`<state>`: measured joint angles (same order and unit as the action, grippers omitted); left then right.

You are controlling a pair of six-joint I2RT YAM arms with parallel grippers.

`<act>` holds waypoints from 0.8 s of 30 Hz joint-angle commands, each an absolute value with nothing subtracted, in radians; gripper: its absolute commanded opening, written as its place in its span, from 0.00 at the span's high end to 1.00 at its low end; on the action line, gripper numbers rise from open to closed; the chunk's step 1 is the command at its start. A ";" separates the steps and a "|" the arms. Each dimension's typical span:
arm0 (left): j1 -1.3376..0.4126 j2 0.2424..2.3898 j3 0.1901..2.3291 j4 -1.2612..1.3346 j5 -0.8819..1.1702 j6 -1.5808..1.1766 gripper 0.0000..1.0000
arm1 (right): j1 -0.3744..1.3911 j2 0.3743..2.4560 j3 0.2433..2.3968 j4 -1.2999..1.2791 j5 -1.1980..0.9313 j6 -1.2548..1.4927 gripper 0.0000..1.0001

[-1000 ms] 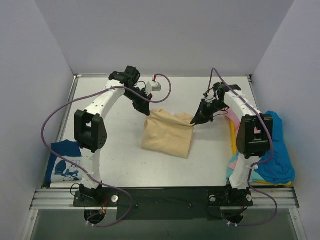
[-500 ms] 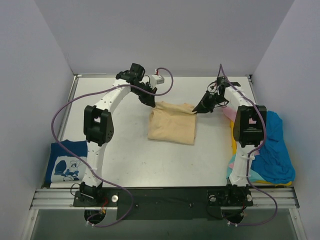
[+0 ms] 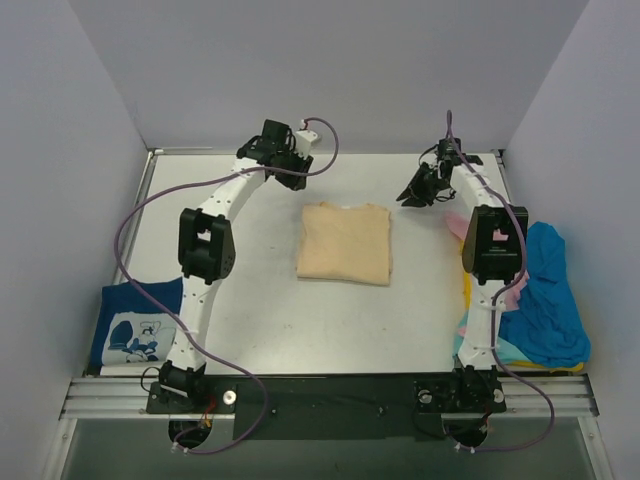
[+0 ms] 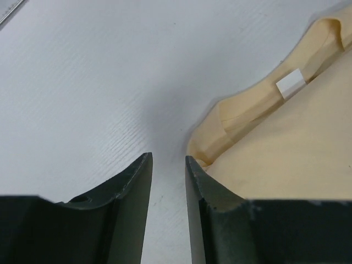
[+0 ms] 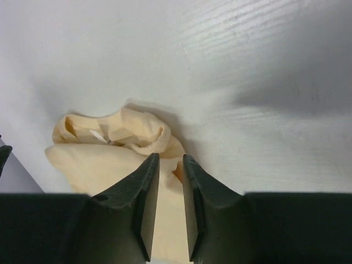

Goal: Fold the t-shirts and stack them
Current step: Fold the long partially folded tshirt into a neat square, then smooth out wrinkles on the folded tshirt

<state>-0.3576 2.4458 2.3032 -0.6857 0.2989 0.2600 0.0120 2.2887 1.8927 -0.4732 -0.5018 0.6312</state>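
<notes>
Top external view: one white table point(image 3: 250, 330) carries two arms, the left arm point(image 3: 205, 245) and the right arm point(image 3: 492, 245), both reaching to the far side.

At the right edge lies one heap of cloth: a bright blue tee point(image 3: 548, 300) on top, with pink point(image 3: 457, 224) and teal point(image 3: 461, 343) cloth showing beneath. How many shirts it holds cannot be counted.

One tan tee point(image 3: 345, 243) lies folded flat in the middle of the table, between the two claws and touched by neither. One navy tee point(image 3: 135, 325) with white cartoon print lies folded at the near left corner.

The left gripper point(image 4: 168, 165) has its fingers a narrow slit apart, clamping nothing, just beside the tan collar. The right gripper point(image 5: 170, 165) is likewise slightly parted and grips nothing. One white label point(image 4: 290, 83) shows inside the collar.
</notes>
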 commanded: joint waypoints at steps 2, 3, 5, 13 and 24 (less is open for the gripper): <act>-0.356 2.268 2.205 -0.675 0.463 0.236 0.81 | 0.064 1.990 1.694 -0.421 -0.413 0.505 0.93; -0.359 2.243 2.112 -0.660 0.492 0.226 0.88 | 0.093 1.965 1.642 -0.419 -0.413 0.486 0.98; -0.367 2.195 2.015 -0.631 0.546 0.218 0.92 | 0.132 1.971 1.608 -0.431 -0.422 0.486 1.00; -0.376 2.348 2.084 -0.649 0.535 0.175 0.96 | 0.146 2.216 1.761 -0.472 -0.420 0.590 1.00; -0.357 2.508 2.279 -0.670 0.341 0.127 0.95 | 0.089 2.382 1.951 -0.480 -0.377 0.690 1.00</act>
<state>-0.3630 2.4992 2.1914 -0.6781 0.4129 0.1329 0.1028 2.3547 1.9148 -0.4488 -0.4229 0.6464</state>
